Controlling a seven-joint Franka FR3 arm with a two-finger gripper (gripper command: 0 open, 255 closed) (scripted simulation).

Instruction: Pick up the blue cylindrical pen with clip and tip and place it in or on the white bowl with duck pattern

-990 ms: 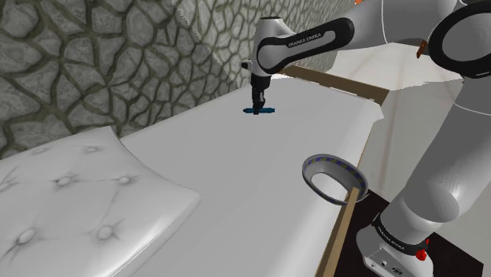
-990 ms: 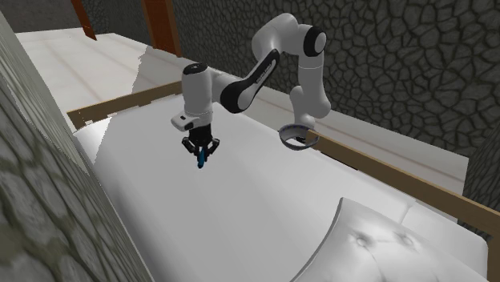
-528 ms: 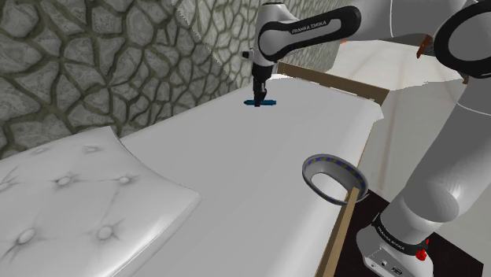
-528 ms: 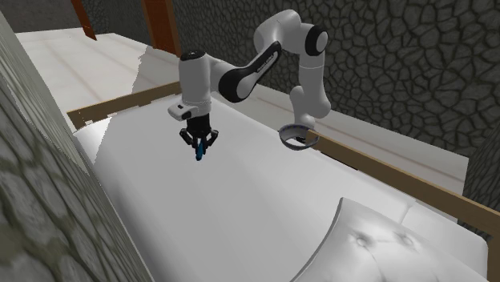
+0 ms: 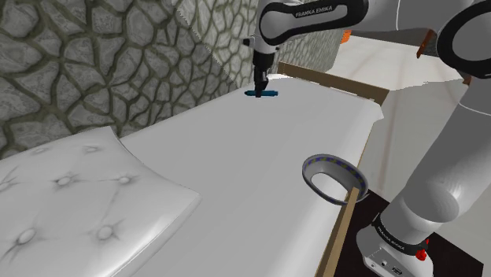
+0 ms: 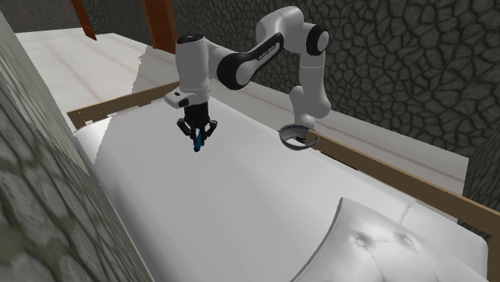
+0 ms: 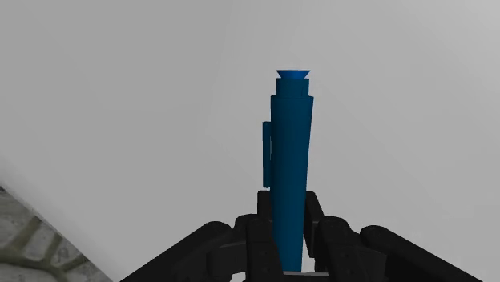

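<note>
The blue pen (image 7: 288,160), with a clip on its side, is clasped between my black fingers; my gripper (image 7: 287,228) is shut on it. In the shoulder view the pen (image 5: 261,93) lies level under the gripper (image 5: 260,85), lifted above the far end of the white bed (image 5: 260,157). In the second exterior view my gripper (image 6: 197,136) hangs above the bed with the pen (image 6: 198,143) in it. The white bowl (image 5: 334,178), with a ring of blue marks inside its rim, sits on the bed's wooden side rail near the stand; it appears again as the bowl (image 6: 295,137) beside the arm's base.
A stone wall (image 5: 102,55) runs along the bed's far side. A white tufted pillow (image 5: 71,204) lies at the near end of the bed. A wooden frame rail (image 5: 338,85) borders the bed's far end and side.
My gripper has risen with the pen and drifted toward the bed's far end, away from the mattress surface.
</note>
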